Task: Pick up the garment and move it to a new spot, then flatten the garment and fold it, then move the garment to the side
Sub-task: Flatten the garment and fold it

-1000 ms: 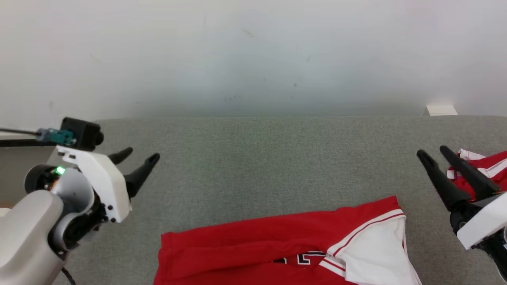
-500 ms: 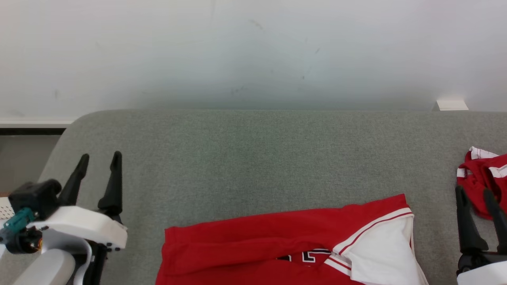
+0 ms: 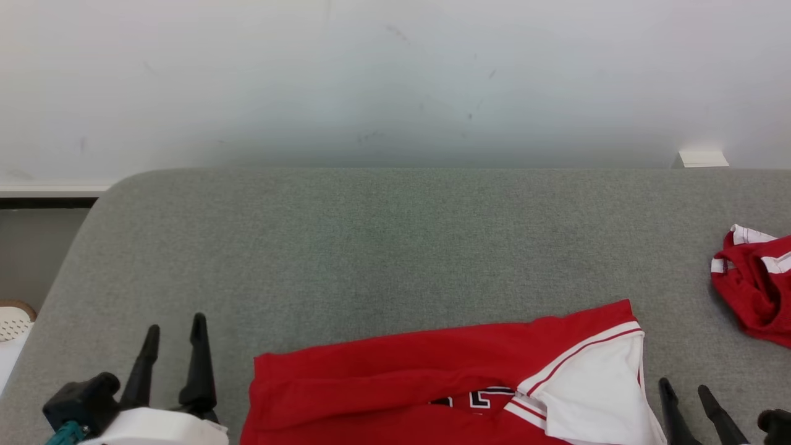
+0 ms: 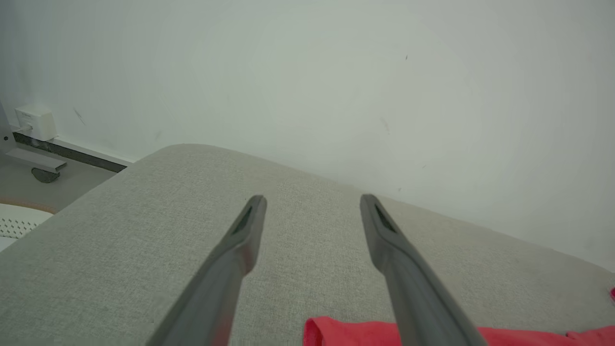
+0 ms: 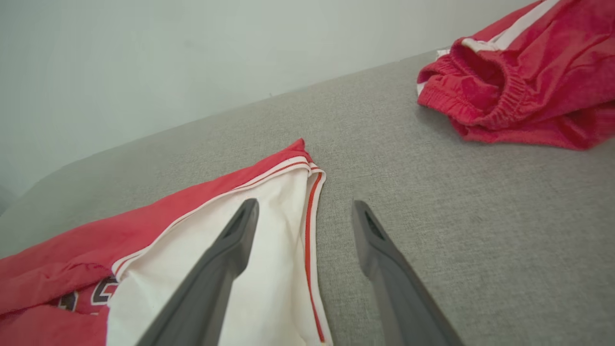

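A red garment (image 3: 401, 377) with a white panel and dark lettering lies flat at the near middle of the grey padded surface (image 3: 395, 247). Its white panel and red trim (image 5: 269, 226) fill the lower left of the right wrist view; its red edge (image 4: 346, 331) peeks in at the bottom of the left wrist view. My left gripper (image 3: 174, 324) stands open just left of the garment, nothing between its fingers. My right gripper (image 3: 686, 388) is open at the garment's right edge, apart from the cloth. Both grippers hover over the surface (image 4: 312, 197) (image 5: 302, 202).
A second red piece with white stripes and an elastic waistband (image 3: 754, 287) (image 5: 519, 91) lies crumpled at the far right. A pale wall (image 3: 395, 80) rises behind the surface. The surface's rounded left corner (image 3: 111, 191) drops to the floor, where a white perforated object (image 3: 12, 321) sits.
Both arms have drawn back toward the bottom of the head view and lowered, the left one turning its fingers to point up. The head camera has shifted slightly. The garment has not moved.
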